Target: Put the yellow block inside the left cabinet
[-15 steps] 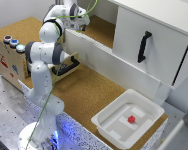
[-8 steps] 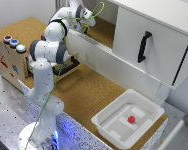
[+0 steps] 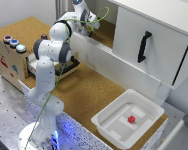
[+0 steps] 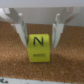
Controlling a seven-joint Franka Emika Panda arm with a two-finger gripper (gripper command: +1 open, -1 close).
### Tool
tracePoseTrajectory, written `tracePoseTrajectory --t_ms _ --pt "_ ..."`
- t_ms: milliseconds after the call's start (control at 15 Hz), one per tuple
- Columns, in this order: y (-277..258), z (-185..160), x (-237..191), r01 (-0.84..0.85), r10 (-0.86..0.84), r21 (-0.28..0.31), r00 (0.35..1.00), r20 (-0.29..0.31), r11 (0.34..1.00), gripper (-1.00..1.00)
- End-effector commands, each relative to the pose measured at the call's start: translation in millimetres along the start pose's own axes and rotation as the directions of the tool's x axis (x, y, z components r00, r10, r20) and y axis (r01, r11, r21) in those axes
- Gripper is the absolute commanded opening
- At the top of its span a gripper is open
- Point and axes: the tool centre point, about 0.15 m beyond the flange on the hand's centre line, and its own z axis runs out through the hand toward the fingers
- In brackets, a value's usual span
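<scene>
The arm reaches over the long white panel into the left cabinet (image 3: 108, 31). Up close, the yellow block (image 4: 39, 48), marked with a black N, sits on the cork floor right between the gripper (image 4: 38, 39) fingers. The jaws are part open around it, one finger on each side.

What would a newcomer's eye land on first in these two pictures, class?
The white robot arm reaching into the left cabinet dominates the exterior view. In the wrist view, the yellow block, marked N, sits on cork between the gripper fingers. A small red cube lies in the white tray.
</scene>
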Motion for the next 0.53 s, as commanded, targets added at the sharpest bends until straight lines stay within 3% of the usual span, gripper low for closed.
tracePoseTrajectory --t_ms 0,267,467 --pt "-17 -41 -5 0.011 -0.019 -0.152 0.999 -0.051 0.988 1.00" --pt "-24 -80 -51 -0.002 -0.004 -0.091 0.998 -0.066 0.996 1.00" --pt "-31 -98 -95 0.009 -0.009 -0.025 1.000 0.000 1.000 1.00"
